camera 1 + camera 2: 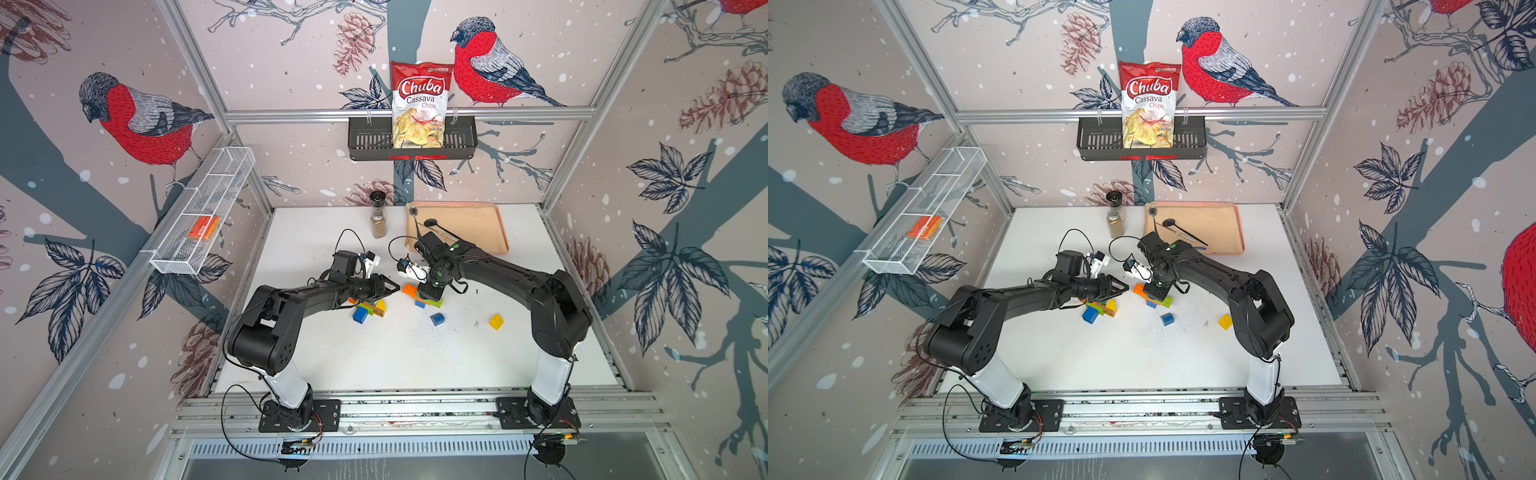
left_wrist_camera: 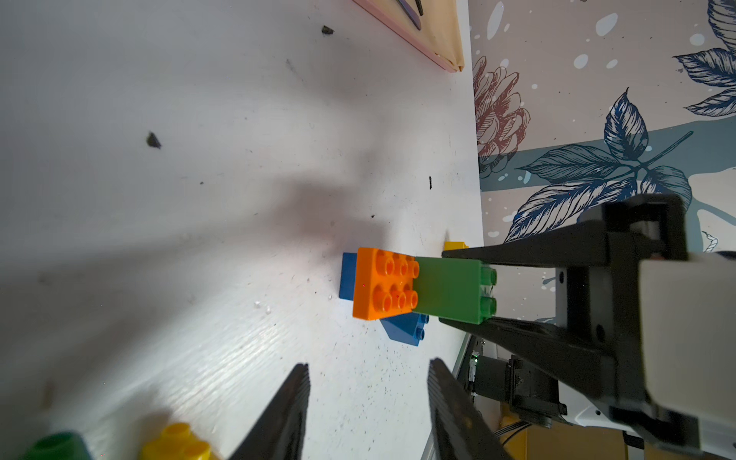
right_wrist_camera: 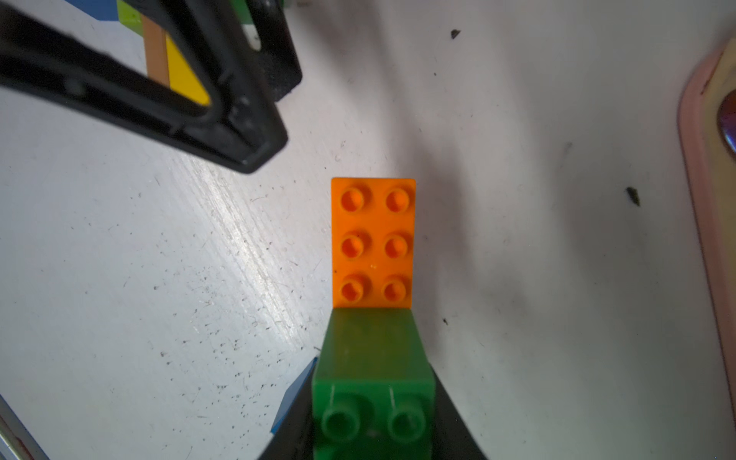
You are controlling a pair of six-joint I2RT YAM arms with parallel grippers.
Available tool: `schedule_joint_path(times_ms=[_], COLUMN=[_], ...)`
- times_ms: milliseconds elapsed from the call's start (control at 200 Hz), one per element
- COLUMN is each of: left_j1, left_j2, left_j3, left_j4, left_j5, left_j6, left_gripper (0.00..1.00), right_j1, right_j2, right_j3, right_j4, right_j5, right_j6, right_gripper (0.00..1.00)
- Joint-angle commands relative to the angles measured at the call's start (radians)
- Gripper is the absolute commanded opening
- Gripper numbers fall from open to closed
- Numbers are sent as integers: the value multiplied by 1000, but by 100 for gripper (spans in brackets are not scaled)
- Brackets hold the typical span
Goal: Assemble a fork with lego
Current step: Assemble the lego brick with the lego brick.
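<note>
On the white table (image 1: 374,357), near its middle, the left end effector (image 1: 394,286) has its jaws spread with nothing between them, close by a cluster of bricks (image 1: 368,309). Just beside it, toward the right edge, the right end effector (image 1: 430,296) pinches a green brick (image 3: 374,358) joined to an orange brick (image 3: 373,243). A blue brick (image 1: 437,319) and a yellow brick (image 1: 496,322) lie loose nearer the front edge.

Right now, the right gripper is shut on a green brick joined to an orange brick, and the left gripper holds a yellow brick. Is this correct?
Not quite. The left gripper holds nothing: the left wrist view shows its jaws apart, only table between them. The right gripper is shut on the green brick joined to the orange brick.
</note>
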State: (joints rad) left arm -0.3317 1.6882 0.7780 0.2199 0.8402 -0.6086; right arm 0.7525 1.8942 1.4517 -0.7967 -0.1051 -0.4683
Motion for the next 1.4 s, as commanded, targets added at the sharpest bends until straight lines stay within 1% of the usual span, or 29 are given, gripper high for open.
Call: schedule_joint_path(times_ms=[0, 200, 350, 490, 635, 840, 1016, 1216, 1296, 1396], left_j1=[2, 3, 3, 5, 5, 5, 5, 5, 2, -8], left_j2=[-6, -11, -21, -30, -39, -41, -48, -48, -46, -34], left_j3=[-2, -5, -12, -16, -18, -8, 8, 12, 13, 24], left_j4=[-8, -7, -8, -8, -8, -25, -34, -19, -3, -1], left_j5=[-1, -3, -12, -18, -21, -25, -32, -29, -21, -18], left_j6=[19, 20, 21, 21, 21, 32, 42, 42, 35, 40], left_gripper=[49, 49, 49, 49, 49, 50, 53, 56, 56, 57], right_j1=[-1, 4, 2, 2, -2, -4, -8, -35, -59, -65], right_j2=[25, 11, 0, -12, -42, -105, -204, -316, -365, -432], right_j3=[-7, 13, 24, 30, 38, 38, -10, -104, -152, -224], right_j4=[-70, -63, -65, -59, -39, -35, -2, 12, 15, 23], right_j5=[45, 33, 11, 25, 23, 51, 124, 228, 224, 260], right_j6=[15, 25, 34, 46, 58, 99, 209, 445, 521, 552], right_gripper=[27, 36, 46, 52, 56, 57, 56, 56, 56, 54])
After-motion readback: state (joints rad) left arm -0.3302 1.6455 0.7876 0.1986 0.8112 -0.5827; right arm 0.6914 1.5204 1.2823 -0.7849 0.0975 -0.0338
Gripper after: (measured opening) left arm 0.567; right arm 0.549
